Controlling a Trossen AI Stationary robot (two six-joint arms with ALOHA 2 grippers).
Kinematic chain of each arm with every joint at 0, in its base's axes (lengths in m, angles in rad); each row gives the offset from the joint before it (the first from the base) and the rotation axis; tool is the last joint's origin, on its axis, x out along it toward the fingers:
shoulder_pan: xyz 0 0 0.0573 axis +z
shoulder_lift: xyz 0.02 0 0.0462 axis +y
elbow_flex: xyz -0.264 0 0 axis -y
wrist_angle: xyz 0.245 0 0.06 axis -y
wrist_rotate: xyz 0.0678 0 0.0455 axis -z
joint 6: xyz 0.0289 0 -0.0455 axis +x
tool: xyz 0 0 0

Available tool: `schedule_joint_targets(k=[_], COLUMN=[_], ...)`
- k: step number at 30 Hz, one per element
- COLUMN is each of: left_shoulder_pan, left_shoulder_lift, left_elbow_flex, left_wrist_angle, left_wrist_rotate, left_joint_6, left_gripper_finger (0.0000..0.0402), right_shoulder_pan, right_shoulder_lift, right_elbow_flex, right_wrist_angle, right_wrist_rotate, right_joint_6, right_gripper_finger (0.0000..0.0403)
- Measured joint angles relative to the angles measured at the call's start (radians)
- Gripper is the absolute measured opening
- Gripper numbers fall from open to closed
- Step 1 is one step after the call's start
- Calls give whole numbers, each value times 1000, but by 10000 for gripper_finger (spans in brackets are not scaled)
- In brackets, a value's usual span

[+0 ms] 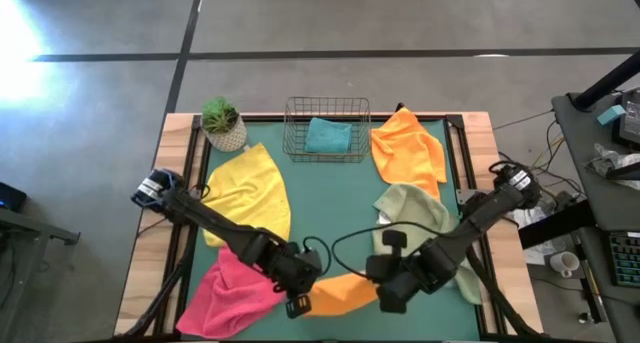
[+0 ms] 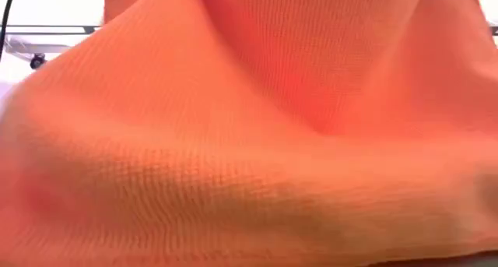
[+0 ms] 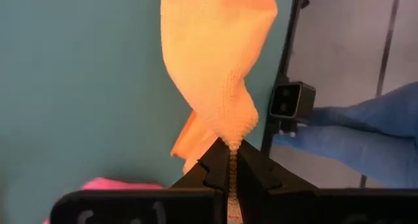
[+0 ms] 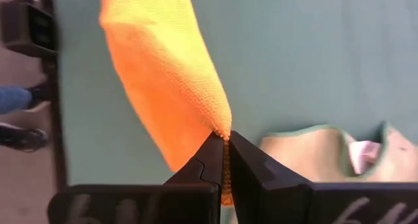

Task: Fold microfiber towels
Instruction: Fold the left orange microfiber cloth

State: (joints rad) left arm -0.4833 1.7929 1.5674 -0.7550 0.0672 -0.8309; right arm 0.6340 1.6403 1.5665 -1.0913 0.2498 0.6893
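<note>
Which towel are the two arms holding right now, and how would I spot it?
Look at the green table, near edge, between the two arms. The orange towel hangs there, pinched by the left gripper and right gripper. The other orange towel lies rumpled beside the basket.

I see a basket (image 1: 326,129) at the counter's (image 1: 330,208) far edge holding one towel (image 1: 328,136), a plant (image 1: 222,123) left of it, and another towel (image 1: 340,293) between both claws at the near edge.

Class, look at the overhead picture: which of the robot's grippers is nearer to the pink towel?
The left. The left gripper, shut on the orange towel, sits right beside the pink towel. The right gripper, pinching the same orange towel, is farther off, across it.
</note>
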Motion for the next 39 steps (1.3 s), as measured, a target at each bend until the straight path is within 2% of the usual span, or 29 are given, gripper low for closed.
schedule_joint_targets(k=[8,12,15,18,23,28,32,39], left_shoulder_pan=[80,113,125,120,60,21,-15,-55], left_shoulder_lift=[-84,-142,-184,-195,-148,-61,-1,41], left_elbow_flex=[1,1,-3,-7,-79,-145,-158,-162], left_wrist_angle=[-118,-200,-216,-213,-113,72,152,240], left_wrist_rotate=[-23,-38,-63,-70,-65,49,109,166], left_joint_6=[132,186,192,191,179,107,53,-2], left_gripper_finger=[0,0,0,0,0,0,0,0], right_shoulder_pan=[-48,-58,-58,-52,-20,-5,16,54], right_shoulder_lift=[-37,-78,-100,-102,-67,-46,-37,-36], right_elbow_flex=[0,0,0,-20,-120,-213,-285,-381], right_wrist_angle=[-60,-62,-59,-15,115,255,353,478], right_wrist_rotate=[77,163,215,214,136,-13,-121,-151], right_joint_6=[-55,-63,-96,-105,-113,-76,-29,5], right_gripper_finger=[8,8,8,8,8,8,8,8])
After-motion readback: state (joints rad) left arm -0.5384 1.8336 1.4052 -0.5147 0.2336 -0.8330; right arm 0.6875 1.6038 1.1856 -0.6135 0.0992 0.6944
